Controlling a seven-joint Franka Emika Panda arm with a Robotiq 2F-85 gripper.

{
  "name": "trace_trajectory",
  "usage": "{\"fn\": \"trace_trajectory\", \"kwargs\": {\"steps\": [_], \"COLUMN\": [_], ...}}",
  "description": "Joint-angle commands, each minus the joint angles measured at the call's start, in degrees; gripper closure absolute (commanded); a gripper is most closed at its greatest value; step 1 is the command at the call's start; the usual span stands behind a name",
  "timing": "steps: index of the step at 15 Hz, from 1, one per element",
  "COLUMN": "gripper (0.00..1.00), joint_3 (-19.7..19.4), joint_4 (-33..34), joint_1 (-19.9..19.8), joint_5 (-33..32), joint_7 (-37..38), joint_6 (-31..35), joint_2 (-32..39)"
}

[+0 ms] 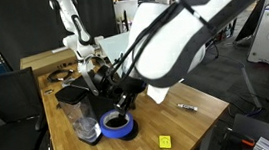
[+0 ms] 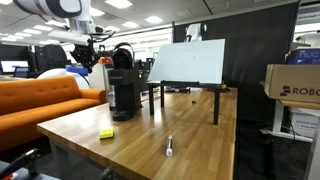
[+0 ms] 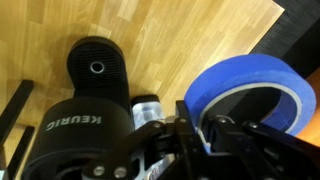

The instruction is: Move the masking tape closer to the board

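Wooden tabletop lies below; the gripper is clamped on the wall of the blue ring-shaped masking tape roll, held tilted just beside the black Keurig coffee machine.

One tape, one board, one note

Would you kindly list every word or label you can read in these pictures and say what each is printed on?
"KEURIG": on the black coffee machine, in the wrist view.
"ROBO", cut off at the picture's edge: on the cardboard box, in an exterior view.
"nuc": on the blue box atop the cardboard box, in the same exterior view.
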Motion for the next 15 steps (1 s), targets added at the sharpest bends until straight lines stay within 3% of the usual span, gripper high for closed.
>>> {"fn": "trace_trajectory", "kwargs": {"steps": [1, 5, 8, 15], "gripper": [0.96, 0.96, 0.96, 0.96], "joint_3": [-7.8, -14.5, -17.9, -24.3], "joint_4": [0.3, 2.9, 4.9, 5.6], "joint_1": [0.6, -0.9, -2.3, -9.9], "joint_5": [-4.5, -12.8, -16.5, -26.6], "joint_7": [-4.7, -6.9, -7.5, -5.9], "joint_6": [-9.9, -19.9, -23.4, -23.0], "joint_2": [-5.6, -9.5, -10.5, -6.3]}}
